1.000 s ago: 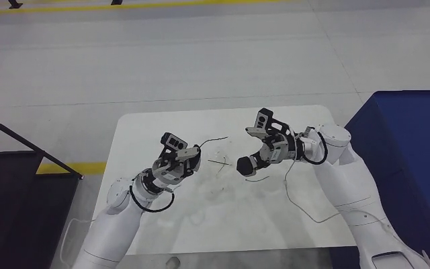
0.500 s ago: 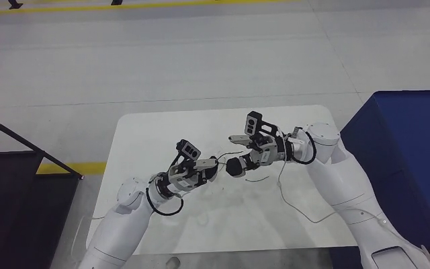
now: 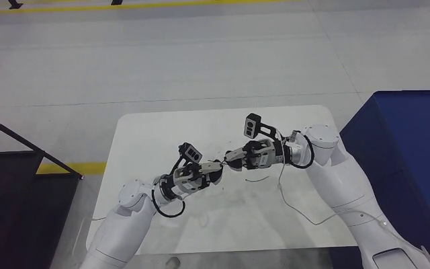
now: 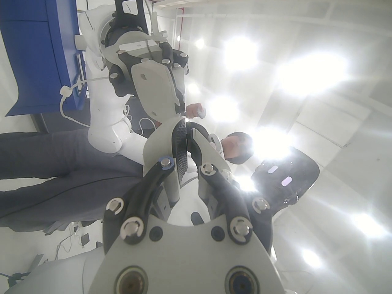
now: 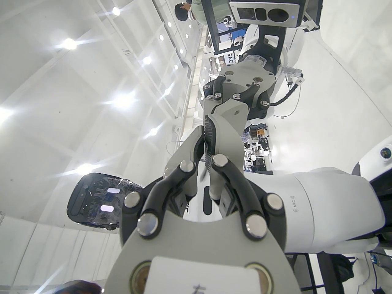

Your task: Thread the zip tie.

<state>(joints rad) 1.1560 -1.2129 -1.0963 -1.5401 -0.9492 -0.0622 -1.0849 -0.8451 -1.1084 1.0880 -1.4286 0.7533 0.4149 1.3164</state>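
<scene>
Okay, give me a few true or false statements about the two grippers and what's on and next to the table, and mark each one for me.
1. The left gripper and the right gripper are tip to tip above the middle of the white table. True.
2. The left gripper's fingers are spread wide open. False: they are closed together, with hardly a gap.
3. A thin dark strip lies on the table near the right gripper. True.
4. A red bin stands beside the table. False: the thing beside the table, on the right arm's side, is a blue box.
</scene>
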